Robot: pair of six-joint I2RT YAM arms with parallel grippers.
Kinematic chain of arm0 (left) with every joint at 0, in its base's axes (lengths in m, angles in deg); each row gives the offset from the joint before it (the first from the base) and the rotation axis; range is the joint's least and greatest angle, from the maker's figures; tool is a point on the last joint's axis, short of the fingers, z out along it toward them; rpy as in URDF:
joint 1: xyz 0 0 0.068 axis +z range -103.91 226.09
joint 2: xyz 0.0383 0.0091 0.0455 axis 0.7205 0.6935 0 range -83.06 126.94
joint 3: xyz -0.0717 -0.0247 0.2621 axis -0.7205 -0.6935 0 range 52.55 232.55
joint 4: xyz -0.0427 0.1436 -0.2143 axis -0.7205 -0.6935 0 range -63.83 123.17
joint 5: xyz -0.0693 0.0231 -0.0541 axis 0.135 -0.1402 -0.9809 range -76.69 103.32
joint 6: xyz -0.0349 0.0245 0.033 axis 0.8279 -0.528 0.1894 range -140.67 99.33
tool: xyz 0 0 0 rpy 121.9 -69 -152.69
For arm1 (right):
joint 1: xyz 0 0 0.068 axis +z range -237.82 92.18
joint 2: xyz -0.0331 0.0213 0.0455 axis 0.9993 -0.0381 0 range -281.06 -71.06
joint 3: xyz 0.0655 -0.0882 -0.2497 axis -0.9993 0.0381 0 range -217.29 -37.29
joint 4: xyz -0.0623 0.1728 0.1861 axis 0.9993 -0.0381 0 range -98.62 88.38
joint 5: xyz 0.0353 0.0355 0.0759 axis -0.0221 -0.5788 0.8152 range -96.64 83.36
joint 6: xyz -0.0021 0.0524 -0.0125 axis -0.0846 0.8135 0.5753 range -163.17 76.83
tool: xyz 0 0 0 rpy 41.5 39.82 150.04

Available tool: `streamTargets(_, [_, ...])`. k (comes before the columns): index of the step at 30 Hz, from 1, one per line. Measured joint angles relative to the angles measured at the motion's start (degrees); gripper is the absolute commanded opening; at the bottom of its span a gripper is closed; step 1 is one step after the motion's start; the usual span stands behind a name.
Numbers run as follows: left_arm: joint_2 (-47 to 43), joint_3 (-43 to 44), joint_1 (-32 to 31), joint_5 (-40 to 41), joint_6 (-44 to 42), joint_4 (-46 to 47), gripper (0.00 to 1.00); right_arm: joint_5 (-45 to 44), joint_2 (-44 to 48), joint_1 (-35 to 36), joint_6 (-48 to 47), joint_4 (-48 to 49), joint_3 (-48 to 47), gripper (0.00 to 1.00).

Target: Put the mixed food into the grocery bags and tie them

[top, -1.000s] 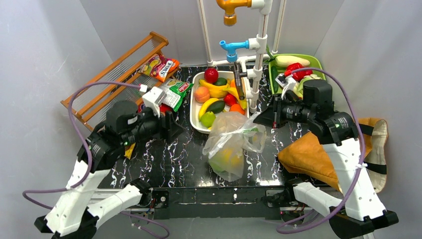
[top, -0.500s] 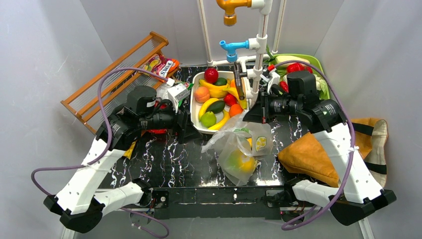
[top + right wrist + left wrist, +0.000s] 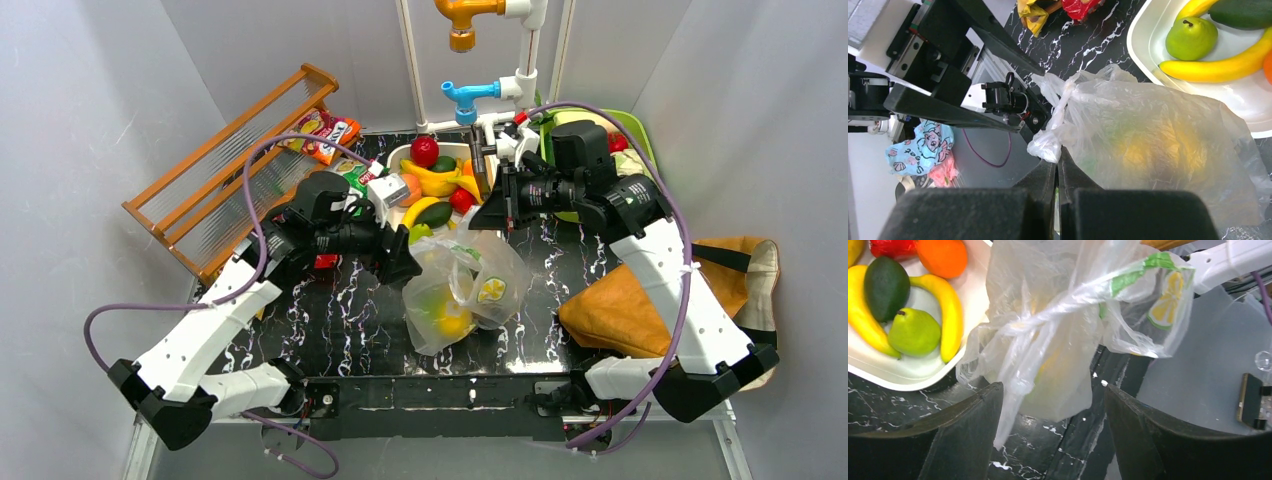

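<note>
- The left gripper [image 3: 1053, 392] has its jaws spread wide and grips nothing. In the left wrist view its two dark fingers stand on either side of the clear plastic bag [image 3: 455, 295].
- A loose tail of plastic hangs down close to one of those fingers. I cannot tell whether it touches.
- The right gripper [image 3: 1058, 165] has its jaws pressed together. A bunched, knotted end of the bag sits right at their tips and appears to be pinched there, though the plastic hides the contact itself.
- The bag, printed with a lemon slice and a green band, hangs from the right gripper above the middle of the black marbled table [image 3: 340, 320], between the two grippers and just near of the white tray [image 3: 898, 381].
- A twisted rope of plastic runs across the top of the bag. Yellow and green shapes show through the film, too blurred to name.
- The tray holds loose food: a banana [image 3: 950, 310], a green pear [image 3: 913, 332] lying against it, an avocado [image 3: 885, 287] and an orange [image 3: 941, 256].
- The tan tote [image 3: 620, 310] lies slumped at the right of the table on the near side, under the right arm and just right of the plastic bag.
- Snack packets [image 3: 322, 133] lie at the far left, against a wooden rack [image 3: 235, 150] that leans along the left wall.
</note>
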Motion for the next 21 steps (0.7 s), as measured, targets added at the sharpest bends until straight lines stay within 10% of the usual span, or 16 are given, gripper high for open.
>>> streamTargets(16, [4.61, -1.44, -1.05, 5.53, -8.81, 4.24, 0.46, -0.37, -0.28, 0.79, 0.13, 0.02, -0.42, 0.01])
streamTargets(21, [4.87, -3.48, -1.57, 7.23, -9.29, 5.99, 0.18, -0.39, -0.31, 0.79, 0.15, 0.00, -0.52, 0.01])
